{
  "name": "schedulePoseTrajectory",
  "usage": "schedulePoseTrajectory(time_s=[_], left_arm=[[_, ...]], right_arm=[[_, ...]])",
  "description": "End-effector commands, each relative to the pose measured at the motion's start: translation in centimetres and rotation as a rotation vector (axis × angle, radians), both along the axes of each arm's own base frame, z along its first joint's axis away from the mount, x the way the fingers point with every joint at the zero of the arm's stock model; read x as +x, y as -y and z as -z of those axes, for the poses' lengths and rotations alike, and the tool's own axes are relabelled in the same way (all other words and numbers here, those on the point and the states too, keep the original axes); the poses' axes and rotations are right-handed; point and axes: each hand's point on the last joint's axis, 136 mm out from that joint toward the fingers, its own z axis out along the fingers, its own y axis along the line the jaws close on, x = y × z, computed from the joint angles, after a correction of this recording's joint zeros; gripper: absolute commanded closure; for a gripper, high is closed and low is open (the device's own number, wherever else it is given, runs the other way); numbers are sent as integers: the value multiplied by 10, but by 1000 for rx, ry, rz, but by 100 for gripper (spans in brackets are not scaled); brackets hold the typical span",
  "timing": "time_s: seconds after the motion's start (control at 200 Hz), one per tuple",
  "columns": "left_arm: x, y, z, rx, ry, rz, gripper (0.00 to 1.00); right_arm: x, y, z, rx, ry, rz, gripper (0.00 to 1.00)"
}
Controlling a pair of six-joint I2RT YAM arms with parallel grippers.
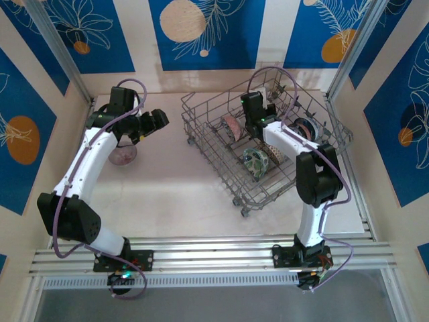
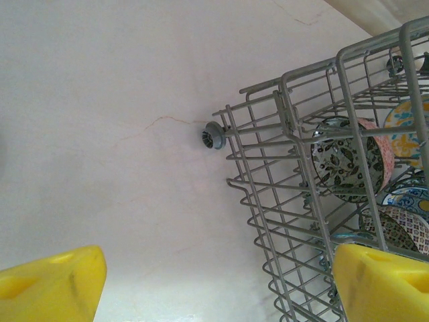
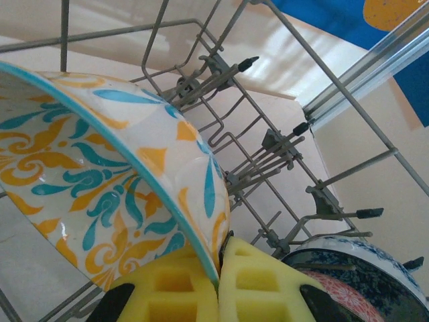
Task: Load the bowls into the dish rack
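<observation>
While deep in dish rack [image 1: 208, 144], R gripper [image 3: 218, 268] tight on bowl [image 3: 100, 181] rim; L gripper [image 2: 221, 282] wide apart.

1. No words, numbers, labels or signs to read anywhere.
2. On the yellow-and-blue bowl [image 3: 100, 181]: just painted swirls and leaves, no letters.
3. On the blue wall panels [image 1: 208, 27]: just drawn leaves and round spots, no letters.
4. On the dish rack [image 1: 213, 155]: plain grey wire, no tag or brand name.
</observation>
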Motion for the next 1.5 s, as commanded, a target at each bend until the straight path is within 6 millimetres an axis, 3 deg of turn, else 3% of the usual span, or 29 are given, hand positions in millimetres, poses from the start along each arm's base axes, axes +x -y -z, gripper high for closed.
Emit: schedulePoseTrajectory(time_s=[0.0, 0.28, 0.62, 1.126, 1.496], left_arm=[[-2, -3, -3, -1, 6, 2, 12], [-1, -3, -1, -4, 0, -4, 12], [0, -3, 3, -11, -9, -8, 12], [-2, -1, 6, -16, -13, -8, 12], [-1, -1, 6, -20, -13, -4, 12]], right_arm=[[13, -6, -22, -16, 86, 1, 100], [11, -10, -14, -6, 62, 7, 100], [-9, 36, -36, 120, 69, 214, 100], [13, -1, -17, 15, 4, 88, 100], [11, -21, -10, -14, -30, 41, 97]])
